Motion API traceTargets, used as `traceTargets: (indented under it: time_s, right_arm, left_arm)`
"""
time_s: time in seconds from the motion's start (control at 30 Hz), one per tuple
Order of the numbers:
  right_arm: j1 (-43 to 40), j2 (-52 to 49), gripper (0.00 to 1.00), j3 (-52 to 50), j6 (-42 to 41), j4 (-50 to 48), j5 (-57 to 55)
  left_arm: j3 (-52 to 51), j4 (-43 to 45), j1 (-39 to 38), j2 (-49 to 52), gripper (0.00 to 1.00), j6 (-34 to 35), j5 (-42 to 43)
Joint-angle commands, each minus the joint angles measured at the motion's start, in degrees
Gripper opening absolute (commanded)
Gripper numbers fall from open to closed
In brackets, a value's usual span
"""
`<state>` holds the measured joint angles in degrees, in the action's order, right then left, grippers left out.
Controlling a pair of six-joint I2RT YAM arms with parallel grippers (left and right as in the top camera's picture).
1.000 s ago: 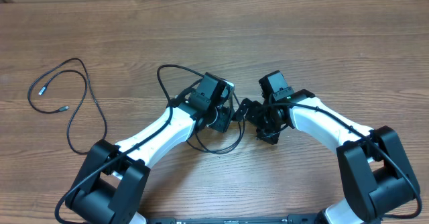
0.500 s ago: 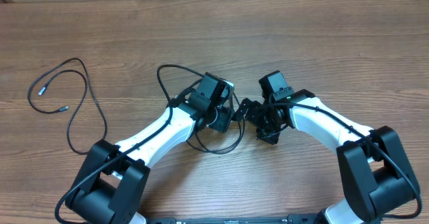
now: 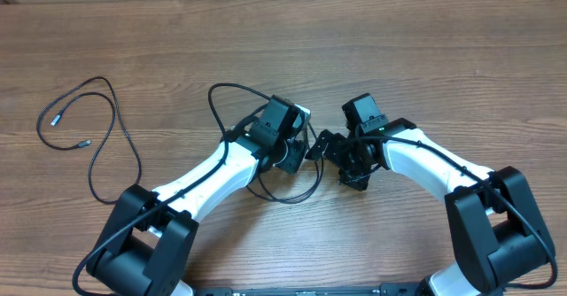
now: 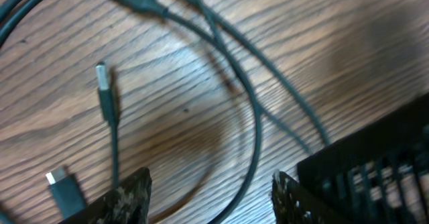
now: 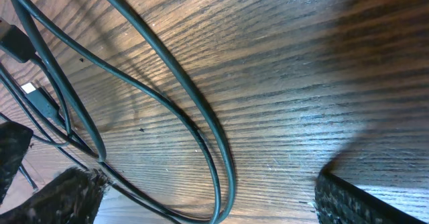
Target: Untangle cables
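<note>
The table (image 3: 443, 57) is warm brown with darker streaked wood grain; the cables (image 3: 118, 119) are black, their plug tips (image 4: 102, 73) silver; my arms (image 3: 213, 167) are white with black joints; my left claw (image 4: 209, 194) and right claw (image 5: 201, 197) are black, mottled grey.

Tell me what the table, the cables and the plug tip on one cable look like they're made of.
Table: wood or wood-look laminate, matte brown. Grain lines run across it, but I can't tell which of the two it is.
Cables: probably a rubber or soft plastic jacket, dark and slightly glossy. They bend in smooth loops.
Plug tip: likely metal, silvery and bright against its black housing.
</note>
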<state>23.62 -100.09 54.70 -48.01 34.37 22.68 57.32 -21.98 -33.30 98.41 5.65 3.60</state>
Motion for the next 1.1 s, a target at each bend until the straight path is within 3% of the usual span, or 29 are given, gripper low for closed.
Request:
traceTargets:
  time_s: [0.0, 0.33, 0.57, 0.67, 0.87, 1.07]
  right_arm:
    - [0.00, -1.95, 1.00, -2.25, 0.02, 0.55, -3.13]
    - [0.00, -1.92, 1.00, -2.25, 0.02, 0.57, -3.13]
    - [0.00, -1.95, 1.00, -2.25, 0.02, 0.57, -3.13]
    - [0.00, -1.92, 1.00, -2.25, 0.02, 0.55, -3.13]
    - [0.00, -1.92, 1.00, -2.25, 0.02, 0.57, -3.13]
    - [0.00, -1.92, 1.00, -2.25, 0.02, 0.57, -3.13]
  left_arm:
    - [-0.24, -1.84, -0.07, 1.42, 0.58, -5.11, -3.10]
    - [-0.22, -1.84, -0.15, 3.58, 0.63, -5.33, -2.58]
    - [-0.22, -1.51, -0.11, 3.58, 0.56, -5.95, -2.67]
    - [-0.22, -1.49, -0.11, 3.58, 0.67, -5.92, -2.67]
    - [-0.22, -1.31, -0.11, 3.58, 0.60, -5.90, -2.56]
    - [-0.22, -1.33, -0.11, 3.58, 0.59, -5.92, -2.56]
